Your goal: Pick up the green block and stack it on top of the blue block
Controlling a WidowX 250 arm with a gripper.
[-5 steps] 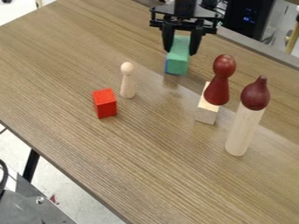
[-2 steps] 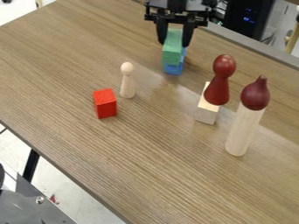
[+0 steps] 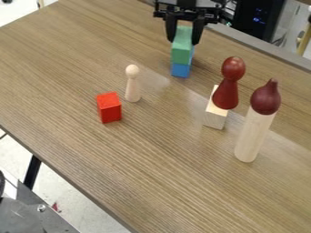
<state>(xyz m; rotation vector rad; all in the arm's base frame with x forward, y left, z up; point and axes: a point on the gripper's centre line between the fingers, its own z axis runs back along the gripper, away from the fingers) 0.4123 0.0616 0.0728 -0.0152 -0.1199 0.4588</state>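
At the top of the camera view my gripper (image 3: pixel 184 42) hangs down, shut on a green block (image 3: pixel 182 51) between its two fingers. Right under and partly behind the green block is a blue block (image 3: pixel 181 70) on the table; whether the two touch, I cannot tell. A pale wooden peg figure (image 3: pixel 133 85) stands to the lower left, with a red block (image 3: pixel 109 108) beside it. On the right, a dark red figure (image 3: pixel 227 86) is on a light wooden block (image 3: pixel 215 114), and a dark red onion-shaped piece (image 3: pixel 266 98) tops a pale cylinder (image 3: pixel 251 138).
The wooden table (image 3: pixel 139 168) has a grey edge strip (image 3: pixel 261 44) at the back right. Behind that strip stands a black device (image 3: pixel 262 18) with small blue lights. A dark metal surface (image 3: pixel 33 214) lies below the table at the lower left.
The gripper has moved farther away with the green block, going left at first and then slightly back right. More of the blue block shows below it. The other pieces have stayed put.
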